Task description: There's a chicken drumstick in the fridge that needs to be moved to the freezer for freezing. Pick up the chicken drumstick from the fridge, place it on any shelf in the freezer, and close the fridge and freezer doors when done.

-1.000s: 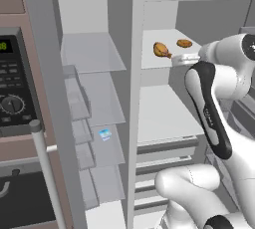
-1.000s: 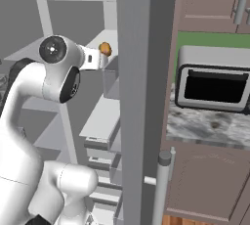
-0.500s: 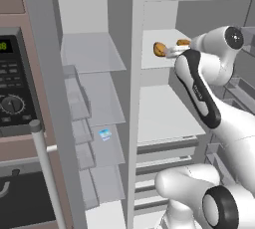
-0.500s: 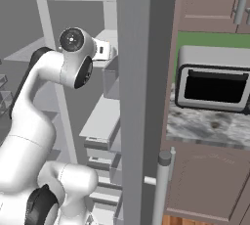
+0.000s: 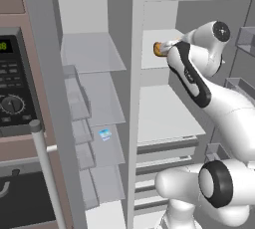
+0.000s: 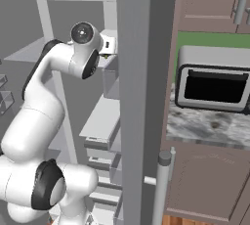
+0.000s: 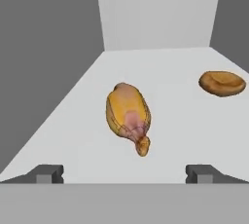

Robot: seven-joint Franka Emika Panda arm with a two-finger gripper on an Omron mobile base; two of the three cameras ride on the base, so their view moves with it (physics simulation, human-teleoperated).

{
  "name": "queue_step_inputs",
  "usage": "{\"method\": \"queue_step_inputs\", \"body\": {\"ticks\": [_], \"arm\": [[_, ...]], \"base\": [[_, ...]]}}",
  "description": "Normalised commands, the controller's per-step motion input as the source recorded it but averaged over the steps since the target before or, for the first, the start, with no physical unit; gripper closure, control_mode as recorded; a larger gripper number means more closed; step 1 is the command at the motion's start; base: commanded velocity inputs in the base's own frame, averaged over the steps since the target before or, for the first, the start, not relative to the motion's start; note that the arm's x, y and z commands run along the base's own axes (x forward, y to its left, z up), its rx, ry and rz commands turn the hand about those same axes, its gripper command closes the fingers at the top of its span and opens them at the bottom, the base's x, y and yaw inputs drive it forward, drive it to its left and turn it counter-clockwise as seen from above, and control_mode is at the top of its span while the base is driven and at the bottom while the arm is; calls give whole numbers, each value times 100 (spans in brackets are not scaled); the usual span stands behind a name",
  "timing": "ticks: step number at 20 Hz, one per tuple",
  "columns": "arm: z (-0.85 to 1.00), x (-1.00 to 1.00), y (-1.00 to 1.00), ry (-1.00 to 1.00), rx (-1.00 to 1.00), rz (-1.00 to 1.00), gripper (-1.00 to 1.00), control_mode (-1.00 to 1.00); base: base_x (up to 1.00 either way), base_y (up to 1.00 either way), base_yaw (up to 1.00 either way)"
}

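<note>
Left base view first: the fridge point(image 5: 169, 113) and freezer point(image 5: 94, 98) are both standing open, side by side. The chicken drumstick point(image 5: 158, 49) sits on the fridge's upper white shelf point(image 5: 159, 61), mostly hidden behind the arm, so only its orange-brown edge peeks out. The freezer's thin glass shelves point(image 5: 92, 54) are stacked down the narrower side, and a small blue item point(image 5: 104, 134) lies on one of the lower ones. An oven panel with a knob point(image 5: 12, 104) is on the far left.

Right base view: the arm reaches up into the fridge behind the open grey door point(image 6: 141, 111). A microwave point(image 6: 212, 84) sits on the counter to the right.

Hand view: the gripper point(image 7: 124, 174) is spread wide, nothing between its tips. The drumstick lies flat just ahead of it, long axis running near-to-far, fat end away and the thin bony end pointing back toward the gripper. A flat brown disc point(image 7: 222, 83) rests apart on the right.
</note>
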Motion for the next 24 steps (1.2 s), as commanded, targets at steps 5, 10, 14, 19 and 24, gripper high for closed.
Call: {"method": "queue_step_inputs", "body": {"ticks": [5,10,14,19,24], "arm": [[-25,47,0,0,4,2,-100,-100],[-17,57,0,1,5,5,-100,-100],[0,54,0,8,0,3,-100,-100],[-2,44,0,5,0,3,-100,-100],[-14,32,0,1,0,2,-100,-100]], "base": [[0,0,0],[0,0,0],[0,0,0],[0,0,0],[0,0,0]]}}
